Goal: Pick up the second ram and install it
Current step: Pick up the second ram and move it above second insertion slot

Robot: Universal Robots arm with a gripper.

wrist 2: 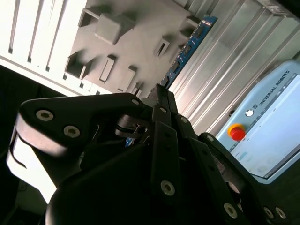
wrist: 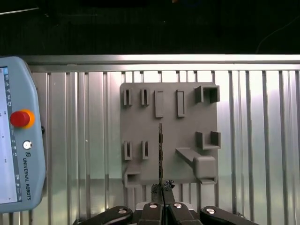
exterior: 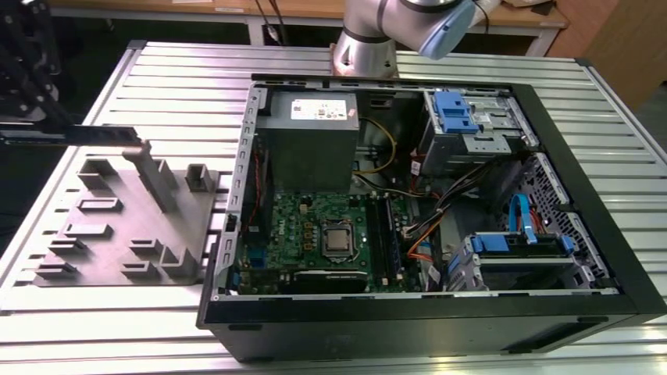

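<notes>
Black linkage gripper (wrist: 162,186) clamped around the middle of the slim, flat, dark second ram (exterior: 99,134), held over the grey plastic fixture tray (exterior: 115,226). Both ends stick out, so slow, level carriage seems wisest.

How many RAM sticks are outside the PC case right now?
1: the second ram, clamped in the gripper, over the grey fixture on the exterior view's left. Any seated in the motherboard slots may be hidden.

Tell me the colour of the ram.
The ram is blue with dark chips, and the second wrist view shows it best.
</notes>
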